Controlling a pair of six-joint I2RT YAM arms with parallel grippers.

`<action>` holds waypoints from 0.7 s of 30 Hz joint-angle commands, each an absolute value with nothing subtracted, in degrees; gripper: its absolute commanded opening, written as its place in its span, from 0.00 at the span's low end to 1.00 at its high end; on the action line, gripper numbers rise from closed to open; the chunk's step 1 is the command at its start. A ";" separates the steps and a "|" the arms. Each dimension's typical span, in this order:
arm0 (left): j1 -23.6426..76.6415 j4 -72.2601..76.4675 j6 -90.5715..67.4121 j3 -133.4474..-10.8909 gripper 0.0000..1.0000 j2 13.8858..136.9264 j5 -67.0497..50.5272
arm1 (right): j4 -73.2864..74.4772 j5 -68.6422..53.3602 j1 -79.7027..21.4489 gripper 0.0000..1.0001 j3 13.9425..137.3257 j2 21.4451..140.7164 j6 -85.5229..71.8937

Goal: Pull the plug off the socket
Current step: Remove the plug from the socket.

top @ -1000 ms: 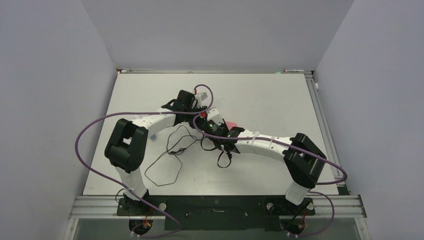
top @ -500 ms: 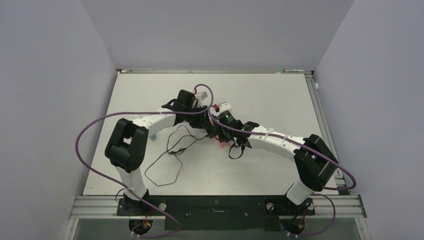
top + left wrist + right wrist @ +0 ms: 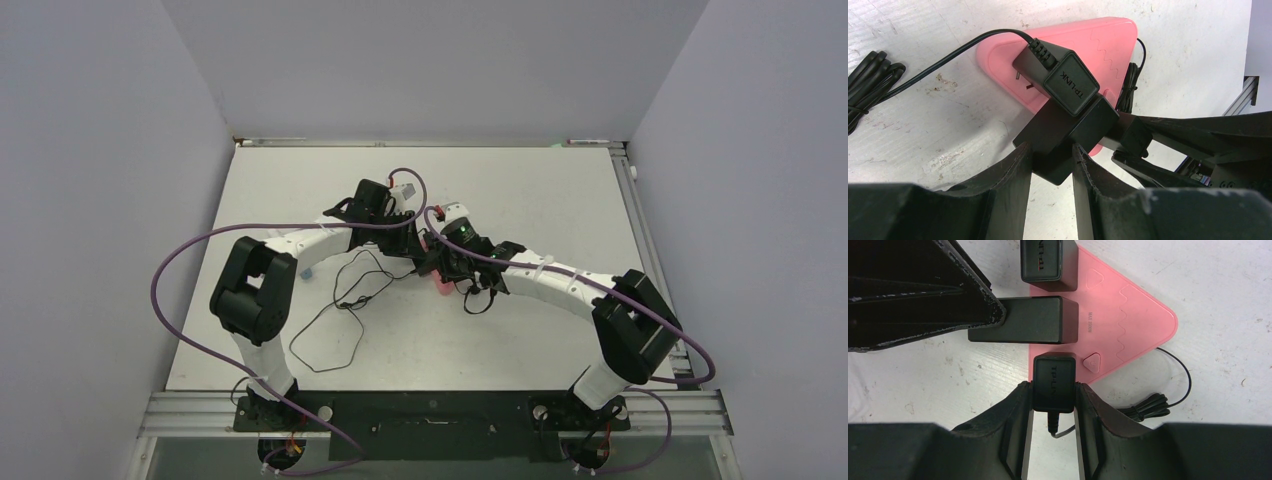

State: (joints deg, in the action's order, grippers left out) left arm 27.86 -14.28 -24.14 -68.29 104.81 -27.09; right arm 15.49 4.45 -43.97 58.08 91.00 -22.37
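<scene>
A pink triangular socket strip (image 3: pixel 1128 315) lies flat on the white table and carries three black plugs. My right gripper (image 3: pixel 1054 390) is shut on the TP-LINK plug (image 3: pixel 1054 377) at the strip's near corner, its cable hanging between the fingers. My left gripper (image 3: pixel 1052 152) is shut on the plain black middle adapter (image 3: pixel 1063 130). A third TP-LINK plug (image 3: pixel 1065 77) sits beyond it, with its metal pins partly showing above the strip (image 3: pixel 1098 45). In the top view both grippers (image 3: pixel 405 232) (image 3: pixel 438 265) meet at the table's middle, and only a sliver of the strip (image 3: pixel 441 287) shows.
A bundled black cable (image 3: pixel 1143 407) lies beside the strip's right edge, and another bundle (image 3: pixel 868 85) lies to the left. A thin loose black cable (image 3: pixel 340 310) loops over the table on the near left. Purple arm cables arch above both arms.
My right arm has swung to the right and turned, so its gripper now points back onto the strip's near corner. The strip has stayed about where it was. The left arm has stayed put.
</scene>
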 commanded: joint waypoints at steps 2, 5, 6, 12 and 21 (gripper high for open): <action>29.26 -20.47 -21.61 -67.25 0.30 108.45 -23.05 | 9.58 5.51 -45.50 0.05 58.63 88.67 -24.44; 29.27 -20.56 -21.58 -67.24 0.30 108.59 -22.99 | 10.93 8.47 -47.04 0.05 59.73 89.01 -23.63; 29.34 -20.57 -21.58 -67.34 0.30 108.63 -22.96 | 11.35 9.65 -47.71 0.05 60.12 89.18 -23.36; 29.38 -20.74 -21.50 -67.49 0.30 108.70 -22.71 | 13.96 17.55 -52.00 0.05 62.58 90.96 -21.60; 29.44 -20.98 -21.43 -67.59 0.30 108.64 -22.63 | 16.79 25.39 -56.41 0.05 65.76 93.63 -19.81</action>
State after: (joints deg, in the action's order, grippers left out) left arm 28.12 -15.25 -23.75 -68.55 105.01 -27.49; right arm 19.77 22.17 -54.08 61.01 93.67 -20.21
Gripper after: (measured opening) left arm 0.305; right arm 0.316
